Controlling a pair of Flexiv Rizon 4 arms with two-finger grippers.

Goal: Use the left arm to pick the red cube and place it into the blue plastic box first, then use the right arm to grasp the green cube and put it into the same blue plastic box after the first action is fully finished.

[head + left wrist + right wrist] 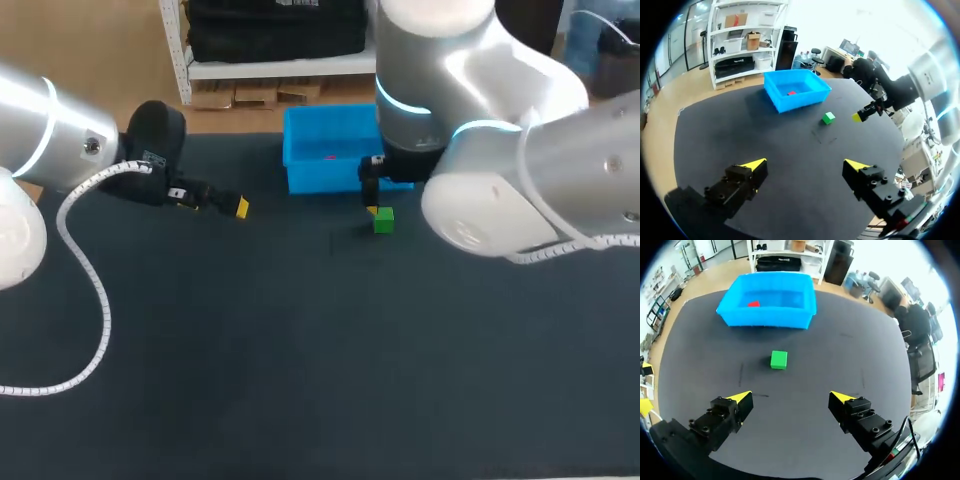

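The red cube (pixel 754 303) already lies in the box (pixel 765 321), so the green cube (pixel 779 359) is what remains. It sits on the table (pixel 805 440), ahead of the right gripper (pixel 791 398) and a little toward its left finger, short of the box wall. The right gripper's fingers stand wide apart and hold nothing. The left gripper (pixel 806 164) is likewise spread wide and empty, well apart from the cube.

The likely trouble is an off-centre descent: because the cube is not midway between the fingers, one tip could land on it or shove it aside as the fingers close. Carried too low, the cube could also catch the box wall.

The table is dark and matte with a few faint scuffs, and looks flat enough for the cube to slide if nudged. The box is the nearest thing to the cube, so the fingers probably have room on both sides.
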